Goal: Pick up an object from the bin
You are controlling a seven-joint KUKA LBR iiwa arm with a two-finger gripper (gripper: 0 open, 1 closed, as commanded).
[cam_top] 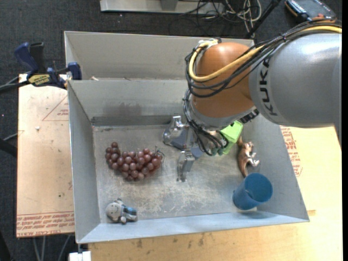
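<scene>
Our arm's orange wrist cover point(225, 78) looms over the bin point(81, 145), end effector point(183, 174) low beside a dark red grape bunch point(132, 163).
It sits above a grey-blue thing, just right of the bunch; we cannot tell how far it is open, and part of that thing shows between its fingers. We judge the bunch light and lumpy, its round berries slippery: pinch its narrow right end.

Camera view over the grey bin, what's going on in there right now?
A robot arm reaches into the bin from the right. Its hand hangs over a grey-blue thing near the middle, just right of a bunch of dark red grapes. The grapes, a small doll front left, a blue cup front right and a tan toy animal behind the cup all lie on the floor. A green thing is partly hidden under the wrist.
</scene>
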